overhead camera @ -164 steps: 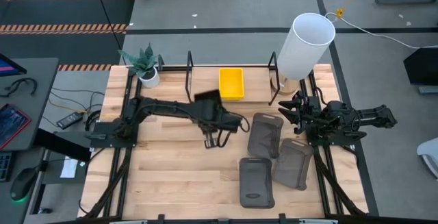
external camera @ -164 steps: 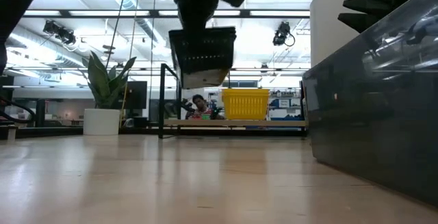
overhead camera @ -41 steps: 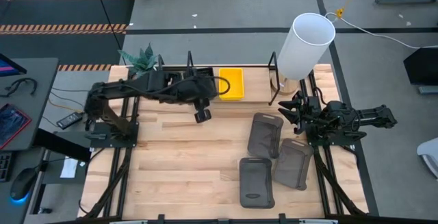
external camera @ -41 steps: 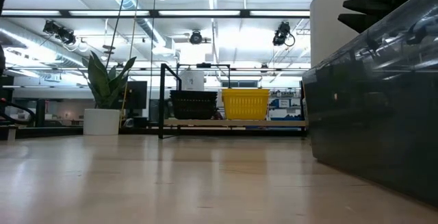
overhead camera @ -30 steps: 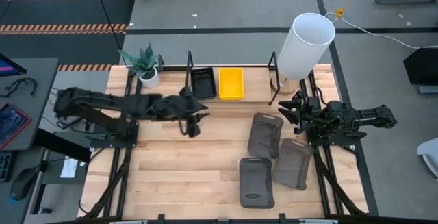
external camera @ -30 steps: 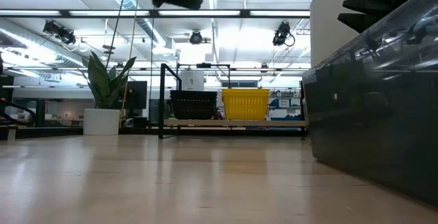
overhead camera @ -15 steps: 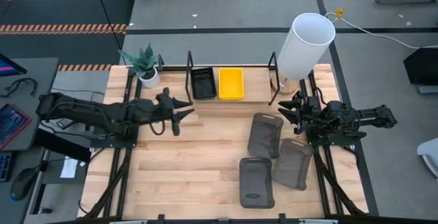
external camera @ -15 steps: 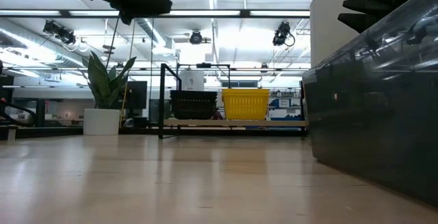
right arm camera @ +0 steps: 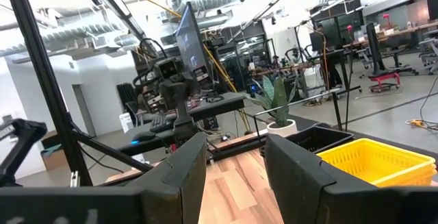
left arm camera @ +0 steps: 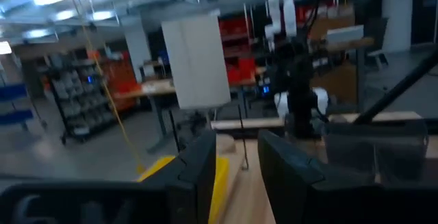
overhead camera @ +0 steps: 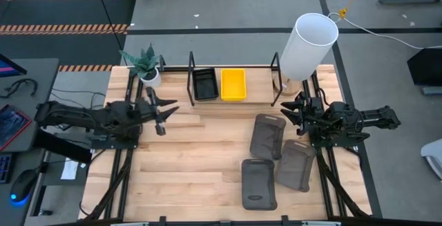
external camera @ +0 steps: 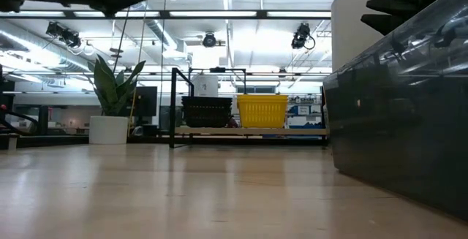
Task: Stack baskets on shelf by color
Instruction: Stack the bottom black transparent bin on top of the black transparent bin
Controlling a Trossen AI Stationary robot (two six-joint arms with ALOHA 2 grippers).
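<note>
We look down on the wooden table, whose far edge carries the shelf, a low black rod rack; on it one black slatted basket and one yellow basket sit side by side, just apart. Only the high view shows the three dark grey baskets lying near the right gripper; in the low view one of them fills the right side as a dark wall, while the two shelved baskets appear far back at table level. The white cylinder stands at the shelf's right end, a potted plant at its left. The left gripper is raised at the table's left edge, fingers spread and empty. The right gripper waits at the right edge, fingers parted, holding nothing.
</note>
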